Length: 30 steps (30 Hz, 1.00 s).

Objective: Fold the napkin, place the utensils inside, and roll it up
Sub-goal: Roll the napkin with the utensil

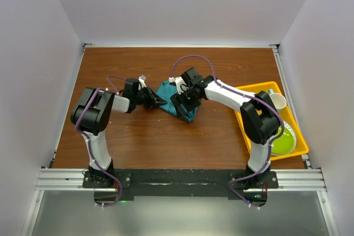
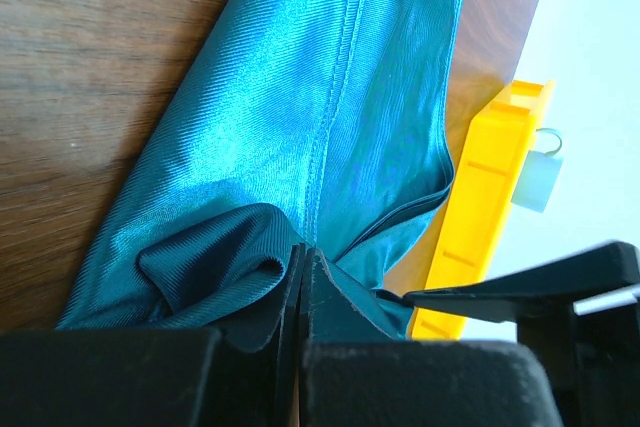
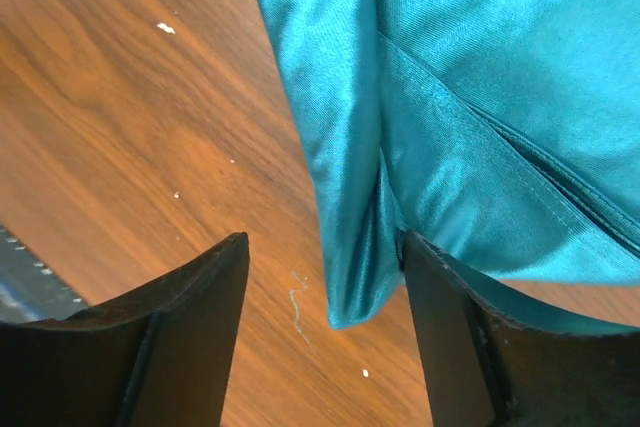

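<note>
The teal napkin lies bunched at the middle of the wooden table. It fills the middle of the left wrist view and the upper right of the right wrist view. My left gripper sits at the napkin's left edge, and its jaws are shut on a fold of the cloth. My right gripper hangs over the napkin with its jaws open. A loose corner of the napkin hangs between the fingers, against the right one. The utensils are out of view.
A yellow tray stands at the right side of the table, holding a green plate and a white cup. The tray also shows beyond the napkin in the left wrist view. White walls close in the table.
</note>
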### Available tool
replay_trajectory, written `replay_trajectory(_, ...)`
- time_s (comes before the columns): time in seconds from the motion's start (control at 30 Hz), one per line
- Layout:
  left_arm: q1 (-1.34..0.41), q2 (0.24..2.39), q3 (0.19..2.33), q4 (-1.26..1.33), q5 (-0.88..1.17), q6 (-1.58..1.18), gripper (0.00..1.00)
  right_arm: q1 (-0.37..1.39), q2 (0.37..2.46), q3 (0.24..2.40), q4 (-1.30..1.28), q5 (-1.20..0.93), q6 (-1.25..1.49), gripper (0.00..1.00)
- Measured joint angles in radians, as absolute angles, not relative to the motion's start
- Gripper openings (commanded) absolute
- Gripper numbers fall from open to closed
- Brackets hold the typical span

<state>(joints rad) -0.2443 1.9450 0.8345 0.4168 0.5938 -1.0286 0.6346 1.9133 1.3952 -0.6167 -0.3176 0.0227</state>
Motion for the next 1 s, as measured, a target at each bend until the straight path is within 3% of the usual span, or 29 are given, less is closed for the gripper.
replay_trajectory(0.27, -0.244, 1.947, 0.842, 0.405, 0.596, -1.029, 0.0, 0.662, 1.88, 1.397, -0.624, -0.165, -0.029, 0.69)
replay_trajectory(0.4, -0.244, 1.948, 0.843, 0.403, 0.597, -1.029, 0.0, 0.67, 1.88, 1.397, -0.629, -0.167, -0.039, 0.57)
replay_trajectory(0.7, -0.242, 1.953, 0.846, 0.403, 0.604, -1.029, 0.0, 0.675, 1.885, 1.332, -0.575, -0.227, -0.024, 0.61)
replay_trajectory(0.9, -0.236, 1.958, 0.848, 0.403, 0.618, -1.029, 0.0, 0.666, 1.918, 1.296, -0.538, -0.21, 0.003, 0.46)
replay_trajectory(1.0, -0.234, 1.962, 0.85, 0.403, 0.625, -1.028, 0.0, 0.654, 1.917, 1.29, -0.524, -0.202, 0.015, 0.32)
